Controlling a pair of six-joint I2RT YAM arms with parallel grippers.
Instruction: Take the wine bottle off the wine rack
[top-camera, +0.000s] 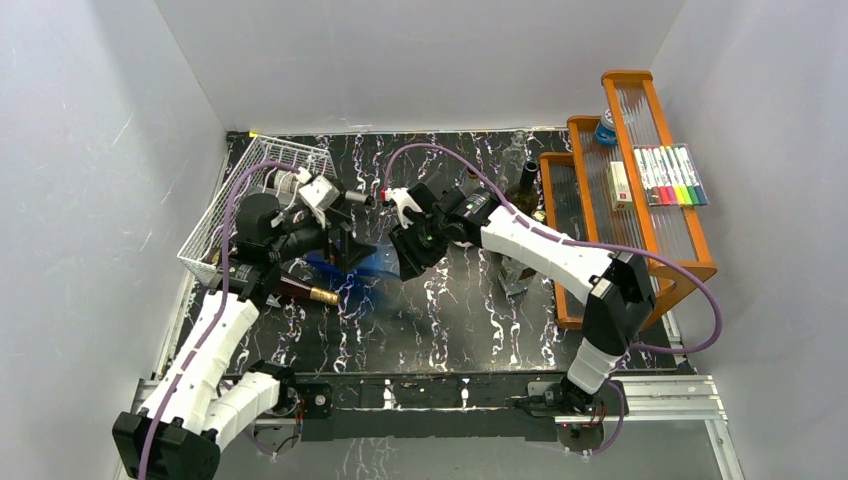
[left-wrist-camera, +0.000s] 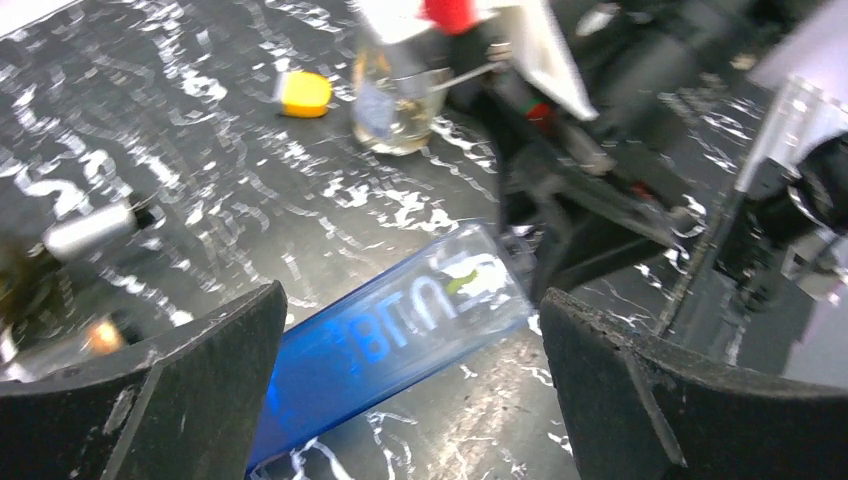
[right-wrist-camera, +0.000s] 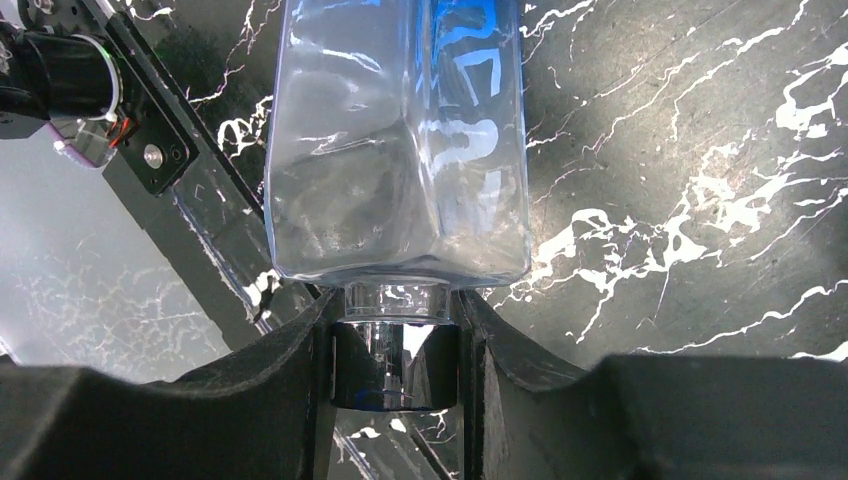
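The white wire wine rack (top-camera: 262, 172) stands at the far left. A blue square glass bottle (top-camera: 360, 264) is off the rack, to its right, low over the black marbled table. My right gripper (top-camera: 408, 252) is shut on its neck; the right wrist view shows the neck clamped between the fingers (right-wrist-camera: 395, 350) and the bottle body (right-wrist-camera: 400, 150) pointing away. My left gripper (left-wrist-camera: 410, 400) is open, its fingers above the blue bottle (left-wrist-camera: 390, 330), not yet around it. A dark bottle with a gold foil top (top-camera: 308, 293) lies by the rack's near end, partly under my left arm.
An orange wooden tiered shelf (top-camera: 690, 262) stands at the right with markers (top-camera: 670, 175), a can (top-camera: 606, 128) and a small box (top-camera: 620, 185). A dark bottle (top-camera: 525, 185) and a clear bottle (top-camera: 515, 150) stand beside it. A clear glass bottle (left-wrist-camera: 395, 100) and a yellow object (left-wrist-camera: 305, 92) show ahead.
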